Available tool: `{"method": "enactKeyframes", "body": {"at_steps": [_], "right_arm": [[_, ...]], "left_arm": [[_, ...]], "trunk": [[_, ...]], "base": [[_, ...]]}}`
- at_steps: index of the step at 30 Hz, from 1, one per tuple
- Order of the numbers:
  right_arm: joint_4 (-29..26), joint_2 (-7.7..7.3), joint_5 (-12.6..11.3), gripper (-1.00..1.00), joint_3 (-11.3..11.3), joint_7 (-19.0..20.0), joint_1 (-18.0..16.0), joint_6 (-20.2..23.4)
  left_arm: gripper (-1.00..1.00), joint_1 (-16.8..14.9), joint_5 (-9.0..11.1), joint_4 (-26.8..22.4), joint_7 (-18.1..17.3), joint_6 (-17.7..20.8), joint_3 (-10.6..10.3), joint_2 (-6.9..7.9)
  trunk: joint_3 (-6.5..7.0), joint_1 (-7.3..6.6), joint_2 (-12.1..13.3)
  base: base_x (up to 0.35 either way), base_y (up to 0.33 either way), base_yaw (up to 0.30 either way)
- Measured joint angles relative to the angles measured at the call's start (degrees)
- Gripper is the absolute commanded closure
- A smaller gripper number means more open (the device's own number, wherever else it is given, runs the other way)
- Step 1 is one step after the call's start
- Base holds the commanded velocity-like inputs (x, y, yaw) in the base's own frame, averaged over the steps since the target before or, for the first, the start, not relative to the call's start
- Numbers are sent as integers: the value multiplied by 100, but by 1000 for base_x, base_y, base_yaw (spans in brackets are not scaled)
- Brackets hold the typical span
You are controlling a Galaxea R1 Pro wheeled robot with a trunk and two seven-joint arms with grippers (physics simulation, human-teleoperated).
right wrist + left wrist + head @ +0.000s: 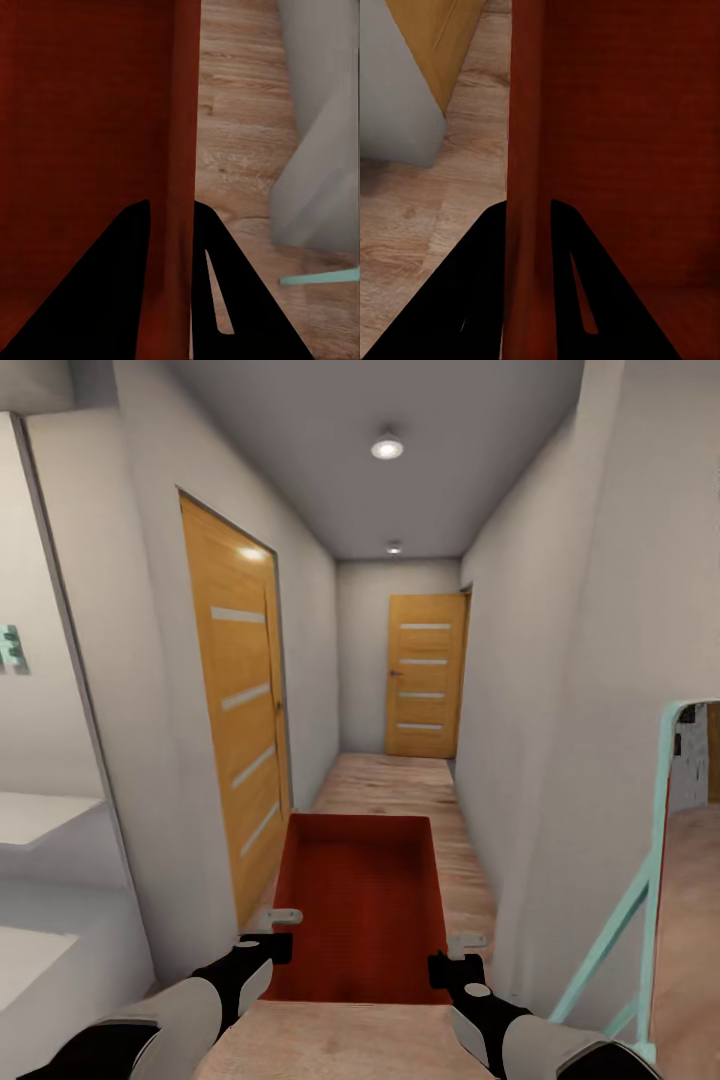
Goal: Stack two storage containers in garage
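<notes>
1. I see a narrow corridor ahead, with a light wood plank floor (400, 780), white walls and two ceiling lights.
2. One orange-red storage container (365, 910) hangs in front of me, carried between both arms above the plank floor, open top facing up.
3. Left gripper (283, 930): its jaws straddle the container's left wall. In the left wrist view, the left gripper (528, 247) has one dark finger on each side of the thin red wall, clenched on it.
4. Right gripper (462, 952): its jaws straddle the container's right wall. In the right wrist view, the right gripper (171, 247) clamps that wall the same way, one finger inside the bin, one outside.
5. Beyond the left jaws, a wooden door (245, 700) with pale horizontal panes stands in the left wall.
6. Straight ahead of both jaws, a second matching door (425, 675) closes the corridor's far end.
7. Outboard of the right jaws, a pale teal frame (655, 860) leans at the wall's corner; I cannot tell what it belongs to
</notes>
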Motion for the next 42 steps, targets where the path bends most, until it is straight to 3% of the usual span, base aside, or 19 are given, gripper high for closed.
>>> {"method": "enactKeyframes", "body": {"at_steps": [7,19,42], "right_arm": [[0,-1,6,100,-5,1,-1,1],[0,4,5,100,-3,-5,0,4],[-1,4,11,100,-7,-7,-1,3]], "left_arm": [[100,0,-4,-1,1,1,4,-1],[100,1,3,-1,-1,1,-3,3],[100,1,2,-2,-2,-1,-1,3]], "trunk": [[0,0,0],[0,0,0],[0,0,0]], "base": [[322,169,-202],[322,152,-9],[323,6,-41]]}}
